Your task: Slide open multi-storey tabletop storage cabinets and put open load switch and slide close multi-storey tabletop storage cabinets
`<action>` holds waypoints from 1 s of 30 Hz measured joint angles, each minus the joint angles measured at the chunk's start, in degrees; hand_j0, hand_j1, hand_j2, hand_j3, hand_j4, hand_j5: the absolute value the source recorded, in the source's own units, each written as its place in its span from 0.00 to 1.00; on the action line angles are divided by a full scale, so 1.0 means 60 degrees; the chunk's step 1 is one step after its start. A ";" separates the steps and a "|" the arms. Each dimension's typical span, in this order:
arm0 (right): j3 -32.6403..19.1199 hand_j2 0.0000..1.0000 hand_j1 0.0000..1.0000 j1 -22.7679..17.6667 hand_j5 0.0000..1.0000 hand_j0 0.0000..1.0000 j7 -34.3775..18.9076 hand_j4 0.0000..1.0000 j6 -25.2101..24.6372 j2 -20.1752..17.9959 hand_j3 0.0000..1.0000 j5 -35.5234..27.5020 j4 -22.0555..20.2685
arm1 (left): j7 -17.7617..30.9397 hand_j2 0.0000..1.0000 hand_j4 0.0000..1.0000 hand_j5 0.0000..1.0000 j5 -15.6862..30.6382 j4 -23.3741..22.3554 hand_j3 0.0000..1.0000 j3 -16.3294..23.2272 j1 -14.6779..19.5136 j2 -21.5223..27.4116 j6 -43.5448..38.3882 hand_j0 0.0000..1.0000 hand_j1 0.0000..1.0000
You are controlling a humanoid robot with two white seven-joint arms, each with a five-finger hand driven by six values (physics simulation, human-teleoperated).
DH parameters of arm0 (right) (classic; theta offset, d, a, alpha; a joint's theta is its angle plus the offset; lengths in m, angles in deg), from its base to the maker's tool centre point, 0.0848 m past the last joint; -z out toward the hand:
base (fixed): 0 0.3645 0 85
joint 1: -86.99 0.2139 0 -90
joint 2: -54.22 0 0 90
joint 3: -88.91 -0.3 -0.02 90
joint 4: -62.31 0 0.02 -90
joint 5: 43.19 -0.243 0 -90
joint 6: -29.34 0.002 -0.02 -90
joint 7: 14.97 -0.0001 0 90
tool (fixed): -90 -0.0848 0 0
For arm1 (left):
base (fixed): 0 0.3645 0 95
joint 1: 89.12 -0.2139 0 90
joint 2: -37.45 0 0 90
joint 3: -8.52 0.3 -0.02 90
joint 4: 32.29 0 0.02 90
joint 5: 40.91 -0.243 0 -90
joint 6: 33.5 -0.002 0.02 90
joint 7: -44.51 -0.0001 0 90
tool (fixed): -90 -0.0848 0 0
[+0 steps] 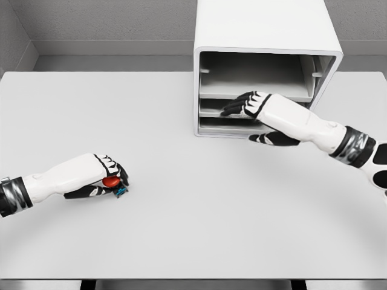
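Grey walls meet behind a wide, pale grey flat tabletop (181, 229) that fills nearly the whole view. At its far edge, right of centre, stands a white box-shaped multi-storey storage cabinet (266, 27) with a smooth top and grey shelves inside; its front looks open, showing a tall upper level above narrower lower levels.

From the right side comes a white robot arm with a dark band at the wrist, reaching across to the cabinet's front. Its right hand (254, 106), white with black fingers, rests at the middle level, fingers stretched forward onto the shelf edge and thumb hanging below by the lowest level; it grips nothing I can make out.

From the lower left comes the other white arm, lying low over the table, well apart from the cabinet. Its left hand (100, 176) is curled around a small load switch with a red rounded knob and a blue body (113, 184), held at the fingertips just above or on the table; which one, I cannot tell.
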 measured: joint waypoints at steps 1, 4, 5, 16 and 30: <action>-0.0064 0.83 0.83 0.0044 0.83 0.83 0.0007 0.83 0.0009 0.0022 0.83 -0.0004 0.0069 | 0.0004 0.38 0.38 0.38 0.0012 0.0000 0.38 -0.0012 0.0000 0.0000 -0.0002 0.38 0.38; -0.0159 0.83 0.83 0.0308 0.83 0.83 0.0009 0.83 -0.0006 0.0297 0.83 0.0015 0.0675 | -0.0002 0.35 0.35 0.35 0.0013 -0.0002 0.35 -0.0049 0.0029 -0.0006 -0.0002 0.35 0.35; -0.0163 0.83 0.83 0.0497 0.83 0.83 0.0006 0.83 -0.0026 0.0452 0.83 0.0050 0.0948 | -0.0005 0.35 0.35 0.35 0.0023 -0.0002 0.35 -0.0057 0.0029 -0.0008 -0.0006 0.35 0.35; -0.0096 0.83 0.83 0.1099 0.83 0.83 -0.0012 0.83 -0.0137 0.1514 0.83 0.0399 0.2810 | -0.0002 0.34 0.34 0.34 -0.0013 -0.0005 0.34 -0.0102 0.0103 -0.0009 0.0004 0.34 0.34; 0.0124 0.83 0.83 0.1099 0.83 0.83 -0.0021 0.83 -0.0361 0.1767 0.83 -0.0265 0.3208 | 0.0001 0.33 0.33 0.33 0.0010 0.0067 0.33 -0.0198 0.0103 0.0001 0.0004 0.33 0.33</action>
